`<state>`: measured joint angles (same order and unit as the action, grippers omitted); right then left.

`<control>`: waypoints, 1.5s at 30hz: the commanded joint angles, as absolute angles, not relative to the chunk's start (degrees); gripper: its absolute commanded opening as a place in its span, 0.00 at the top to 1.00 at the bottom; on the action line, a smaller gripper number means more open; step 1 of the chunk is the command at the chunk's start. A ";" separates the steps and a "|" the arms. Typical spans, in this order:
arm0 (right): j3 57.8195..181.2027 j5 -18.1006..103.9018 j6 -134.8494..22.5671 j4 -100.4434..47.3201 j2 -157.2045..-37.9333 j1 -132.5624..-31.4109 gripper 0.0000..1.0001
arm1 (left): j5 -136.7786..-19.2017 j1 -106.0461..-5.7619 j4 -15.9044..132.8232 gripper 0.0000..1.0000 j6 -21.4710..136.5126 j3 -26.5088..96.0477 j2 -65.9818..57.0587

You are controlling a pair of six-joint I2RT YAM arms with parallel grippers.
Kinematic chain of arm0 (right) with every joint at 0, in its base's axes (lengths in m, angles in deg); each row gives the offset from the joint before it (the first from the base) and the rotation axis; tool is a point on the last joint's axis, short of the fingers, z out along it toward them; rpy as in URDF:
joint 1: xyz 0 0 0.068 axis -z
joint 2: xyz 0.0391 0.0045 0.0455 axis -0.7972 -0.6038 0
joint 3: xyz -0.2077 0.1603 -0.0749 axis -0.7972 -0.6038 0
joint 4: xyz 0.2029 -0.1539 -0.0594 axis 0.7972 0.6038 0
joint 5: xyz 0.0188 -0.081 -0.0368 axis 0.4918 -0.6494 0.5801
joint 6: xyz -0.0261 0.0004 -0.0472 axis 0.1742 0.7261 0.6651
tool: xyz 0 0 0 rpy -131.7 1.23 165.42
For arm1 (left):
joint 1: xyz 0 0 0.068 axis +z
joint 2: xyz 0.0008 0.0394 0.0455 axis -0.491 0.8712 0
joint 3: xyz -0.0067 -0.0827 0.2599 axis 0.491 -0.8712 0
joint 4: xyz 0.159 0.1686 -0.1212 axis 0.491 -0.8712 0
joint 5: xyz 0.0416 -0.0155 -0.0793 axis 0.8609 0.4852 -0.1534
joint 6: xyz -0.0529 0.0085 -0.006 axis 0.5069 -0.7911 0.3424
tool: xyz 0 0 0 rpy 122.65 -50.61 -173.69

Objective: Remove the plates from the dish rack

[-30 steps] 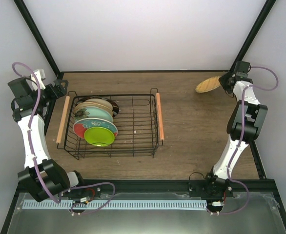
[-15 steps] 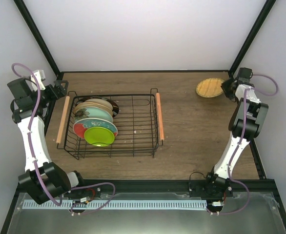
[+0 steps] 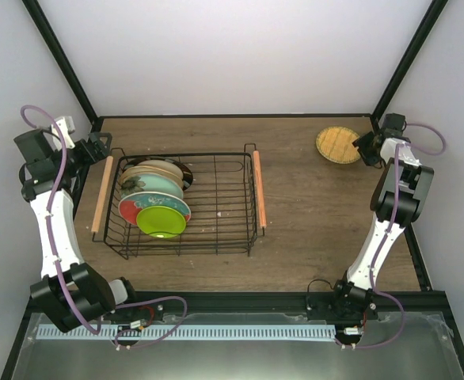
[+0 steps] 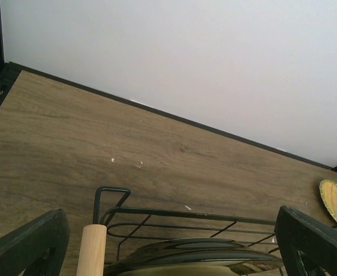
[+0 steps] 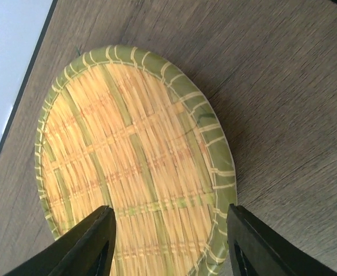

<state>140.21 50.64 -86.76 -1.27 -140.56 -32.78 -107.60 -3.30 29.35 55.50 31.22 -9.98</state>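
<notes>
Dish rack (image 3: pixel 216 198) sits left of centre. Its plates stand on edge in its left end: lime-green plate (image 3: pixel 161 221) nearest, then red flower plate (image 3: pixel 127 210) and pale teal plate (image 3: pixel 157 187). They're likely light, stiff and slick, so pinch a top rim and lift straight up. Your left fingers (image 4: pixel 25 247) are spread by the wooden handle (image 3: pixel 102 194). Far upper right, the orange gridded plate (image 5: pixel 134 161) lies flat on the table (image 3: pixel 311 222). Your right fingers (image 5: pixel 260 247) are spread astride its rim, pinching nothing.
</notes>
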 commanded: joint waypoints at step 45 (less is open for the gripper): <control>138.49 49.25 -28.44 -9.71 -123.81 -115.20 0.73 | -110.15 -4.03 29.01 0.00 51.57 30.27 -11.21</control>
